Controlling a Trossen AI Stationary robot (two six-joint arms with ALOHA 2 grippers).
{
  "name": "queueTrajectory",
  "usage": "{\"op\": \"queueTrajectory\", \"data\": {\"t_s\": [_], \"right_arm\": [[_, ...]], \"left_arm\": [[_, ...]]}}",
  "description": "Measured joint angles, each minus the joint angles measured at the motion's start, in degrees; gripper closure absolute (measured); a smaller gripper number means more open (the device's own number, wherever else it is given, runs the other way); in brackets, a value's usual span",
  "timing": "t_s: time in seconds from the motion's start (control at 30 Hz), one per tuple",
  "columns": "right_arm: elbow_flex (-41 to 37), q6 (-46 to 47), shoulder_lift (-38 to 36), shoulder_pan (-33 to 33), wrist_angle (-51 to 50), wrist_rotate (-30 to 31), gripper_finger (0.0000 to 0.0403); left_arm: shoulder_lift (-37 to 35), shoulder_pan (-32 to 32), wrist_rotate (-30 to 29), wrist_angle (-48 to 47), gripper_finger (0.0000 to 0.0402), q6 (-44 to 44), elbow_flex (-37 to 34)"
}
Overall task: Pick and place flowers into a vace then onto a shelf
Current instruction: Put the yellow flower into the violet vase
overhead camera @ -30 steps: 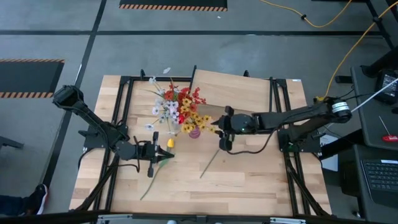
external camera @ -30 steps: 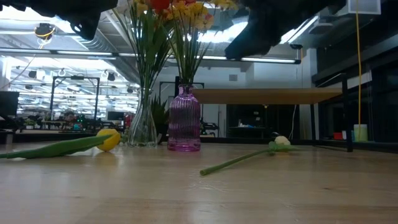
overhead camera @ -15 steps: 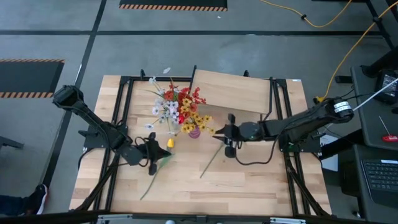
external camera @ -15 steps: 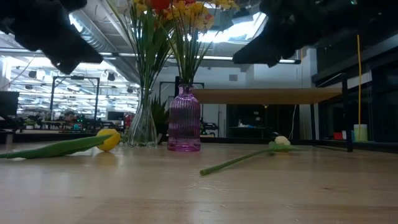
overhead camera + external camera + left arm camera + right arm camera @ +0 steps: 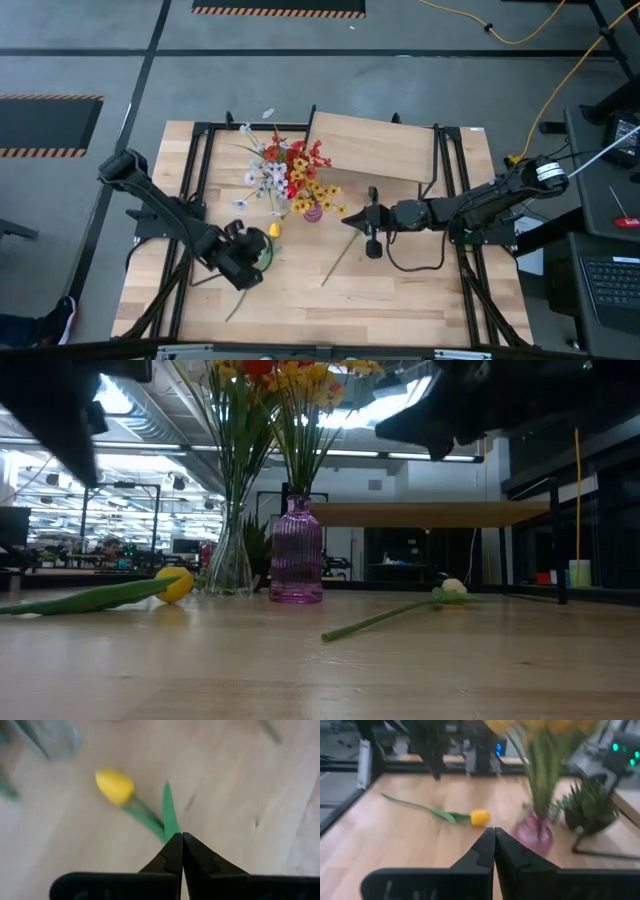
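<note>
A yellow tulip point(image 5: 274, 229) lies flat on the table, its stem running toward the near edge; it also shows in the low view point(image 5: 174, 584) and the left wrist view point(image 5: 115, 786). My left gripper point(image 5: 252, 262) point(image 5: 182, 837) hangs shut above its stem and leaf, raised off the table. A white-budded stem point(image 5: 338, 260) point(image 5: 453, 587) lies flat near the middle. My right gripper point(image 5: 352, 219) point(image 5: 494, 832) is shut and raised, right of the purple vase point(image 5: 313, 213) point(image 5: 296, 552). That vase holds yellow, red and orange flowers point(image 5: 300, 175). The shelf point(image 5: 375, 145) stands behind it.
A clear glass vase point(image 5: 230, 560) with white and pale flowers point(image 5: 262, 170) stands left of the purple one. A small green plant point(image 5: 590, 810) sits beside the shelf. Black frame rails point(image 5: 195, 180) run along both table sides. Bare wood lies along the near edge point(image 5: 400, 300).
My left gripper has come down and turned over the tulip's stem, staying shut. My right gripper has shifted slightly toward the table's near edge, and closed. Both loose flowers have kept their places.
</note>
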Motion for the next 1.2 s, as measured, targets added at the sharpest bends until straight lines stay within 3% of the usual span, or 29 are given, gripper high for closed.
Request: {"op": "queueTrajectory", "data": {"t_s": [0.17, 0.3, 0.67, 1.2], "right_arm": [[0.0, -2.8, 0.1, 2.0, 1.7, 0.0, 0.04], [0.0, -2.6, 0.1, 2.9, 1.5, 0.0, 0.0392], [0.0, -3.8, 0.1, 3.6, -2.1, -0.1, 0.0396], [0.0, -3.9, 0.1, 3.6, -3.7, -10.2, 0.0387]], "left_arm": [[7.6, 0.0, 8.6, -5.8, 0.04, -5.0, 6.3], [12.2, 0.0, 11.6, -7.4, 0.04, -6.3, 10.1], [15.2, 0.0, 12.1, -7.7, 0.0383, -14.3, 12.6], [15.2, 0.0, 11.7, -5.0, 0.027, -26.4, 6.4]]}}
